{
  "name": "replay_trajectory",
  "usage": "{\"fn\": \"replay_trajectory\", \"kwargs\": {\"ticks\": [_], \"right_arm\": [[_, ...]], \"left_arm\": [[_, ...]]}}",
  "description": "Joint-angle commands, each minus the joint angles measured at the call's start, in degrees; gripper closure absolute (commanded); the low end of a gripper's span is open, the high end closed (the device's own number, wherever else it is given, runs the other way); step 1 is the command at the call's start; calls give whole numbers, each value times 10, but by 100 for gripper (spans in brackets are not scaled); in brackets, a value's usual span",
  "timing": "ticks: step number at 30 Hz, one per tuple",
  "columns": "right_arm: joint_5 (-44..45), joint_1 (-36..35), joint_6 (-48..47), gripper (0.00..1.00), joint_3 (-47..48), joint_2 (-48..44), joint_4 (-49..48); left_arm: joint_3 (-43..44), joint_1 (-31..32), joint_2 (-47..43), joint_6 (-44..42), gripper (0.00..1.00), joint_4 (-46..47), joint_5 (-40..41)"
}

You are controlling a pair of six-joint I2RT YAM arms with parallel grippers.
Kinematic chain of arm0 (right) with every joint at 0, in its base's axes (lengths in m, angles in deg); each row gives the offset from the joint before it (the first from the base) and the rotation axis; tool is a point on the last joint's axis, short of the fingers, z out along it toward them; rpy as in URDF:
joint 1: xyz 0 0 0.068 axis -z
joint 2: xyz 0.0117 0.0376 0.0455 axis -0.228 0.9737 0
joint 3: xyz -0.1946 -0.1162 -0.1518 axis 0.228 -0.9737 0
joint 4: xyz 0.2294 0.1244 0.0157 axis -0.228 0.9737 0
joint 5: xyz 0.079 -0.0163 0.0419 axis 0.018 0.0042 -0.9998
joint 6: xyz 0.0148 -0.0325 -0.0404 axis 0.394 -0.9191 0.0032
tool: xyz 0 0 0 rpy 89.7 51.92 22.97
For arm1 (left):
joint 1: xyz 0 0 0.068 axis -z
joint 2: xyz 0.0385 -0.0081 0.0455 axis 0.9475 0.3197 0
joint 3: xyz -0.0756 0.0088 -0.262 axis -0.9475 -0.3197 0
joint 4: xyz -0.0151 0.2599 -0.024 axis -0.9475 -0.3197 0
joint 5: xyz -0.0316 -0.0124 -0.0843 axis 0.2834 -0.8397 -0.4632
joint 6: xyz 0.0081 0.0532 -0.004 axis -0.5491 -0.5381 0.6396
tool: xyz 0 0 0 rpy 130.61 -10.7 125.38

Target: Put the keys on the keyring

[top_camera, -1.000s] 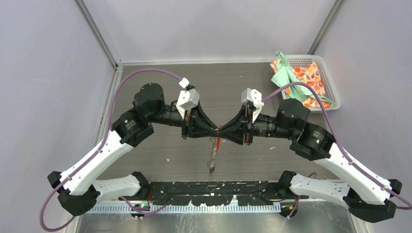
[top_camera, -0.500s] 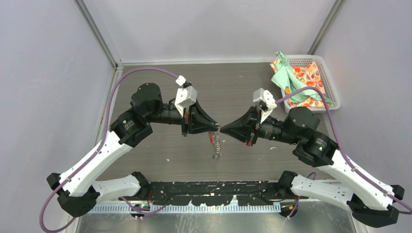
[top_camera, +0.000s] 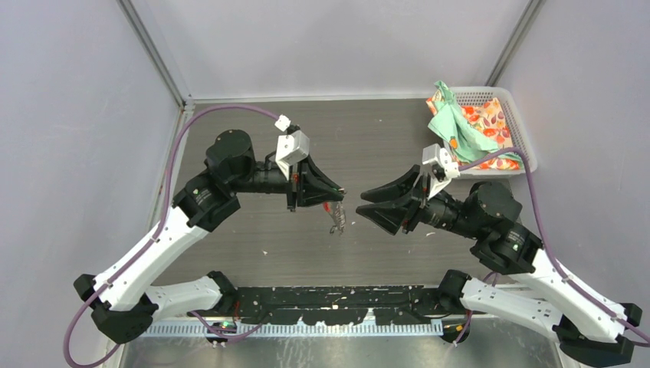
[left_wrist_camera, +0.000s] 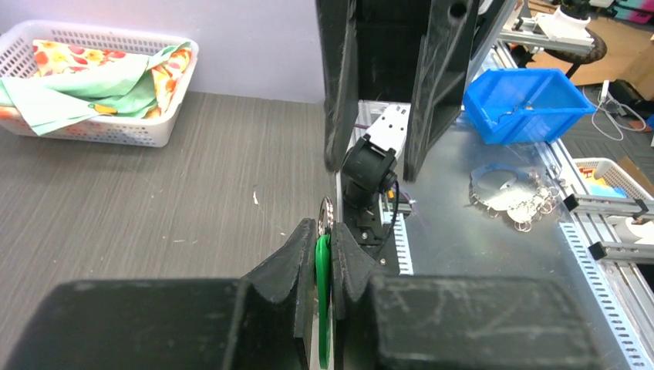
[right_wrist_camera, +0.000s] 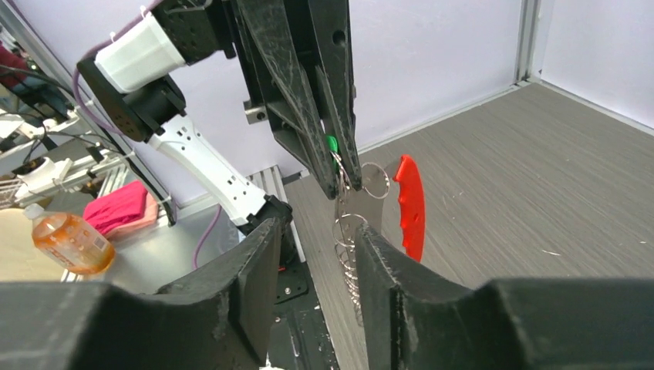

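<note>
Left gripper (top_camera: 339, 195) pinches the green-tagged key (left_wrist_camera: 323, 262); the right gripper (top_camera: 362, 203), jaws apart, should catch the dangling keyring (right_wrist_camera: 348, 247) gently.

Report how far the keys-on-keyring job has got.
Done: the green-tagged key appears joined to the keyring, whose red tab and chain hang below it. In hand: the left gripper pinches that key's tag; the right gripper stands open beside the chain, holding nothing. Left: the black-tagged key, which I cannot find in any view, needs threading on.
</note>
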State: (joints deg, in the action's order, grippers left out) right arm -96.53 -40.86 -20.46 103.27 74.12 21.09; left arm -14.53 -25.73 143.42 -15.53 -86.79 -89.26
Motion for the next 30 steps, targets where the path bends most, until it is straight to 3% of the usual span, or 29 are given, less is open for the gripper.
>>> {"fn": "replay_trajectory", "kwargs": {"ticks": [1, 7, 16, 27, 30], "right_arm": [[-28, -3, 10, 53, -17, 23, -79], [-60, -4, 28, 54, -30, 64, -187], [-81, -3, 76, 73, -47, 83, -288], [-59, -3, 80, 74, -53, 49, -252], [-49, -3, 77, 87, -53, 45, -257]], "left_arm": [[38, -4, -3, 27, 100, 46, -8], [57, -3, 1, 41, 100, 51, -15], [56, -4, -7, 47, 100, 56, -18], [52, -4, -11, 47, 100, 54, -16], [51, -3, -10, 47, 100, 56, -15]]}}
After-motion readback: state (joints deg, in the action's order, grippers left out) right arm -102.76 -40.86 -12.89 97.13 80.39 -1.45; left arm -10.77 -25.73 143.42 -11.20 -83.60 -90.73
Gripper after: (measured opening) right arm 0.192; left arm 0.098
